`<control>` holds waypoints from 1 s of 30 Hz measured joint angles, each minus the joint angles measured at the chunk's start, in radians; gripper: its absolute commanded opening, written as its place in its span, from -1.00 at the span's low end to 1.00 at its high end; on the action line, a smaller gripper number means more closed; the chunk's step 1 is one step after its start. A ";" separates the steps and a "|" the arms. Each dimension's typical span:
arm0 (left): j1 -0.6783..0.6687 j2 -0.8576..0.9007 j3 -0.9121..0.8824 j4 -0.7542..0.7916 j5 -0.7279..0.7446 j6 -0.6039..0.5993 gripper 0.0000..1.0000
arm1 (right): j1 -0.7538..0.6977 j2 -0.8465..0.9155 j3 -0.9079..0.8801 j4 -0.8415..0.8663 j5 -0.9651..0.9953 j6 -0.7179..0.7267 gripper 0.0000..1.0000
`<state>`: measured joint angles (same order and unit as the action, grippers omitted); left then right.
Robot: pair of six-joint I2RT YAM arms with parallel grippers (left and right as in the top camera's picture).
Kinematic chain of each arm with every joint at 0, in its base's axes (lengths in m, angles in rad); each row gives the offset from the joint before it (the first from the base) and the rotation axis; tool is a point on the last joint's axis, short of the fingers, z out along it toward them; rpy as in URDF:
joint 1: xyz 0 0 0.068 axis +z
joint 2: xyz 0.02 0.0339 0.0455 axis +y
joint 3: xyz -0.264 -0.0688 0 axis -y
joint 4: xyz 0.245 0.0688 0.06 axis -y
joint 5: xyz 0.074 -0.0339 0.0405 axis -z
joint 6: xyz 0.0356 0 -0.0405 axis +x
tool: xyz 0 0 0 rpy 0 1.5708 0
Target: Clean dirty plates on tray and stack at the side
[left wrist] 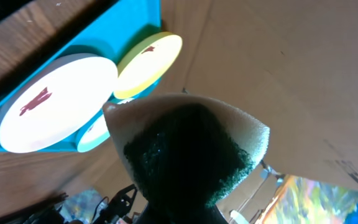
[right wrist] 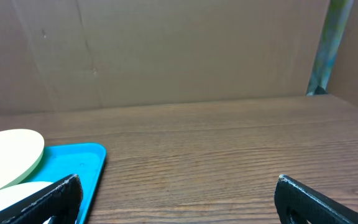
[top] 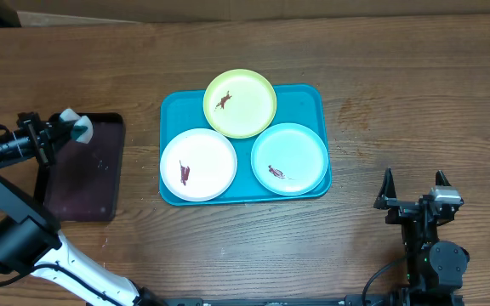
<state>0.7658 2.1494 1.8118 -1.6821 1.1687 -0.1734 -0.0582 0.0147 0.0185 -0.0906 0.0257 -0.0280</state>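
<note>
Barely started. White plate (top: 198, 164), yellow-green plate (top: 240, 103), blue plate (top: 289, 158) all on tray (top: 310, 92), smears intact, nothing stacked. Left gripper (top: 69, 128) clamped on sponge (left wrist: 185, 149); right gripper (top: 413, 180) spread wide, idle.

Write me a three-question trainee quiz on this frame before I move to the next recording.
1. True or false: the white plate, yellow-green plate and light blue plate all sit on the turquoise tray.
2. Which plate is nearest the top of the overhead view? A) white B) yellow-green C) light blue
3. Fill in: the left arm's jaws grip a ____; the right arm's jaws stand ____.
Key: 1 true; 2 B; 3 sponge, open.
</note>
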 measured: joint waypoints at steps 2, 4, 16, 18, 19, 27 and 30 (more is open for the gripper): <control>0.000 0.000 0.000 0.059 -0.007 0.000 -0.92 | 0.000 0.000 0.000 0.001 0.000 0.001 1.00; 0.001 0.000 0.001 0.121 -0.050 -0.014 -0.92 | 0.000 0.000 0.000 0.001 0.000 0.000 1.00; 0.008 0.000 0.005 0.132 -0.266 0.026 -0.92 | 0.000 0.000 0.000 0.000 0.000 0.001 1.00; 0.008 0.000 0.029 0.082 -0.280 0.059 -0.92 | 0.000 0.000 0.000 0.001 0.000 0.001 1.00; 0.008 0.000 0.058 0.053 -0.289 0.076 -0.92 | 0.000 0.000 0.000 0.001 0.000 0.001 1.00; 0.006 -0.039 0.432 -0.001 -0.471 0.075 -0.92 | 0.000 0.000 0.000 0.001 0.000 0.000 1.00; -0.008 -0.105 0.527 -0.001 -0.583 0.034 -0.92 | 0.000 0.000 0.000 0.001 0.000 0.001 1.00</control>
<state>0.7582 2.0445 2.3390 -1.6833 0.5854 -0.1394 -0.0586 0.0147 0.0185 -0.0898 0.0261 -0.0273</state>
